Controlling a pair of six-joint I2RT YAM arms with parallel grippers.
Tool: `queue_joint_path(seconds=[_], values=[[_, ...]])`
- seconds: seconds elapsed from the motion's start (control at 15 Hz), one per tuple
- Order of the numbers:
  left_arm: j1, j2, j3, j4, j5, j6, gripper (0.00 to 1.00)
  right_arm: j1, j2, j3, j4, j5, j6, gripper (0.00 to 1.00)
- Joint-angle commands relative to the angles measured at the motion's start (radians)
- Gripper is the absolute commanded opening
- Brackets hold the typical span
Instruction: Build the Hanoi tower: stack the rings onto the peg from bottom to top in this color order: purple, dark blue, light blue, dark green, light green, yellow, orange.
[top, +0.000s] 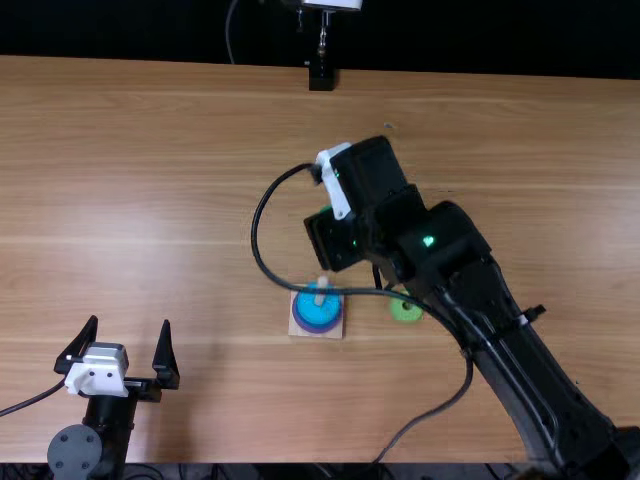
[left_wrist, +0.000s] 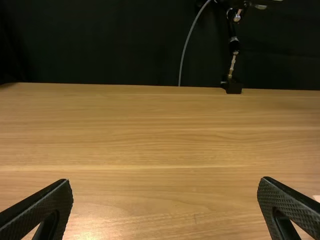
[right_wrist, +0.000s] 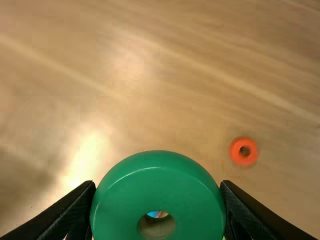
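Near peg (top: 322, 284), dark green ring (right_wrist: 157, 187) is being gripped by right hand (top: 335, 238). Left hand (top: 129, 322) is being held wide.

Wooden table, rings about

Table (top: 150, 200): light brown, grain running side to side, pale sheen at left. Square peg base (top: 338, 332) near the middle. Light green ring (top: 404, 315) flat, near its right side. Orange ring (right_wrist: 243, 160) flat too. Black block (top: 321, 80) at far edge.

Left tool (top: 130, 322) spread, right tool (top: 335, 238) clamped
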Motion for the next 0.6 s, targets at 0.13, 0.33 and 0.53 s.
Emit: queue_joint_path(seconds=[0.13, 0.33, 0.53], values=[[0.007, -0.012, -0.016, -0.018, 0.009, 0.003, 1.0, 0.027, -0.03, -0.018, -0.074, -0.012, -0.011, 0.0], [0.007, -0.012, -0.016, -0.018, 0.007, 0.003, 1.0, 0.07, -0.032, -0.024, -0.129, -0.01, -0.009, 0.0], [0.007, -0.012, -0.016, -0.018, 0.007, 0.005, 1.0, 0.104, -0.049, -0.051, -0.134, -0.01, -0.005, 0.0]])
